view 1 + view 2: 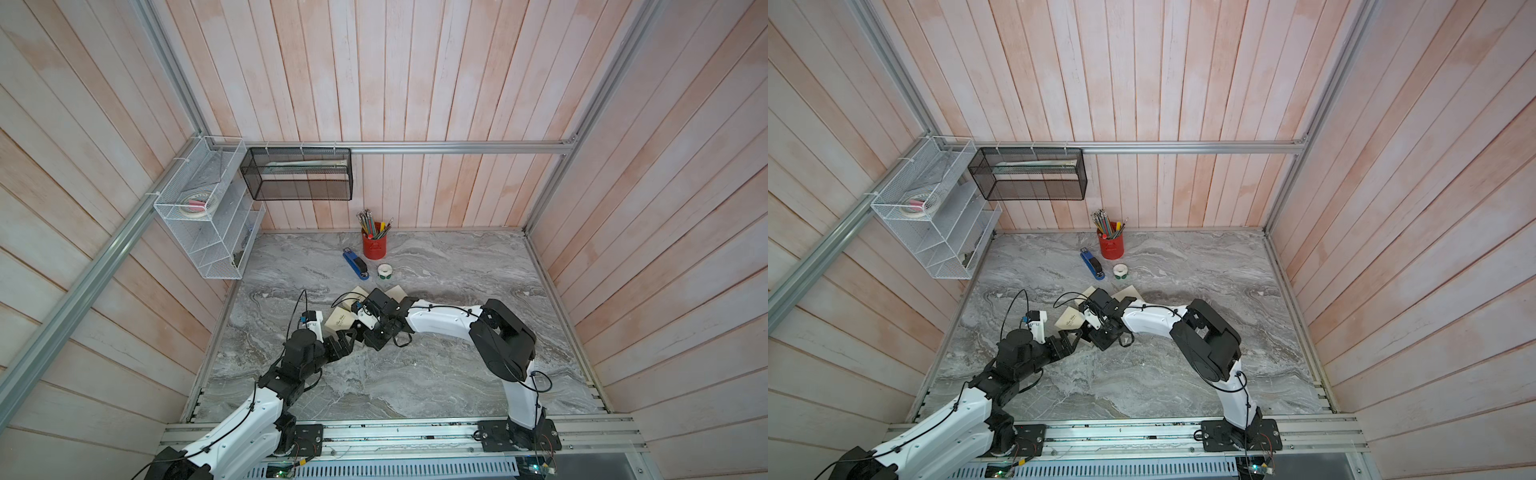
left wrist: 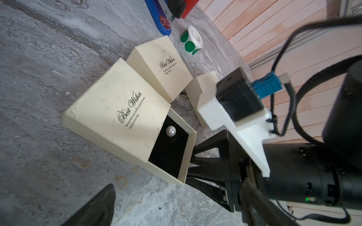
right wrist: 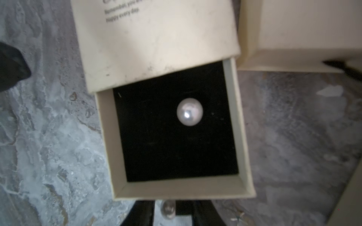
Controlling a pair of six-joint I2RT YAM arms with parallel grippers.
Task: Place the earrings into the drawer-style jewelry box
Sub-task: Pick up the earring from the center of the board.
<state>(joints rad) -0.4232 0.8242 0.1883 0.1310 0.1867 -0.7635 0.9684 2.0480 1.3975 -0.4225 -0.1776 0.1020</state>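
Observation:
The cream jewelry box (image 2: pixel 117 109) printed "Best Wishes" lies on the marble top (image 1: pixel 338 321). Its drawer (image 3: pixel 240 125) is slid out and shows a black lining. One pearl earring (image 3: pixel 189 112) rests on that lining (image 2: pixel 170 131). A second pearl earring (image 3: pixel 168 209) sits just outside the drawer's front wall, between my right gripper's (image 3: pixel 172 213) fingers. Those fingers stand wider than the pearl, with a gap on one side. My left gripper (image 2: pixel 174 205) is wide open beside the drawer and holds nothing. In a top view both grippers meet at the box (image 1: pixel 363 332).
Two more cream boxes (image 2: pixel 162 66) (image 2: pixel 203 86) lie just behind the jewelry box. Farther back stand a blue stapler (image 1: pixel 356 265), a green sticker roll (image 1: pixel 385 272) and a red pencil cup (image 1: pixel 374 245). Wire baskets (image 1: pixel 208 208) hang on the left wall.

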